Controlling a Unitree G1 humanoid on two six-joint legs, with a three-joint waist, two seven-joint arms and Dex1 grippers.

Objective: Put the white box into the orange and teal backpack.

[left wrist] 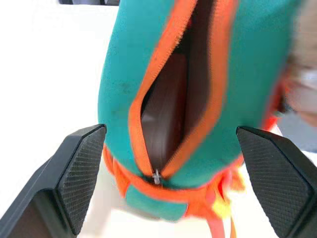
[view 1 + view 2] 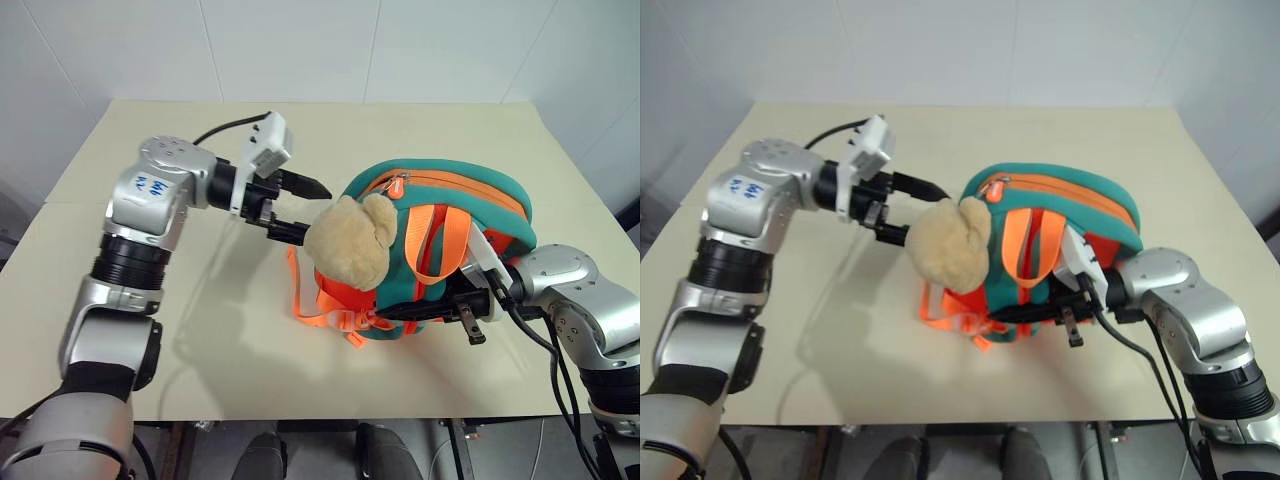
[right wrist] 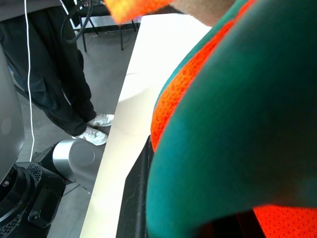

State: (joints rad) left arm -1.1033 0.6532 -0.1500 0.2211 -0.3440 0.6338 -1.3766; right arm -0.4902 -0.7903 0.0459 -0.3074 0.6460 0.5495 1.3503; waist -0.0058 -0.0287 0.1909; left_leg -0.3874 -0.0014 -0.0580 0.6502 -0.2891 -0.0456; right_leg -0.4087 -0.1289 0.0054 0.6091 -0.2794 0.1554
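A dark brown surface lies inside the orange and teal backpack, seen dimly through the open zipper. The left gripper hangs just beside the plush bear with fingers spread and empty; the right gripper pinches the backpack's lower edge. I cannot yet judge whether the insertion is done; next, release on the tabletop.

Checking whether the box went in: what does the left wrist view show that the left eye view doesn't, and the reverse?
Left wrist view: through the open orange zipper, a smooth dark brown surface inside. Left eye view: the tan plush bear, the beige table, and the right gripper shut on the pack's lower edge. Both: the rounded orange and teal fabric backpack and the open left gripper.
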